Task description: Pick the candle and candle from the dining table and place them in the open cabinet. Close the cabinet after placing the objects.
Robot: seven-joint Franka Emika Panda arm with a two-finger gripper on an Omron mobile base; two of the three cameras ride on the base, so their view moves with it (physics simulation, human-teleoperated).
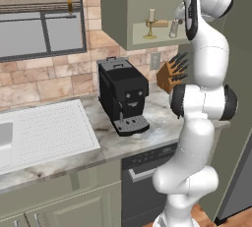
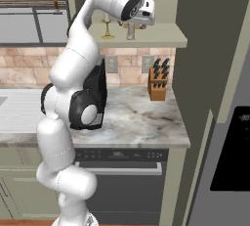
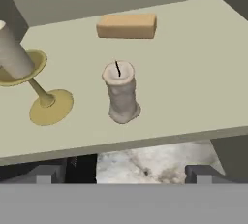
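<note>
Where it stands upright, stubby candle (image 3: 120, 92) pale-grey, lumpy, black-wicked.

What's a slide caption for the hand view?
Open gripper backed off the cabinet shelf, where the pale-grey candle stands beside the gold-holder candle.

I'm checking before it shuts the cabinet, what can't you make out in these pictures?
- Cabinet door: cut off by the frame edge in the base views.
- Stubby candle: in the right base view, the hand covers its top.
- Gold-holder candle: top cropped by the hand view's left edge.
- Tan block: too plain to identify.
</note>
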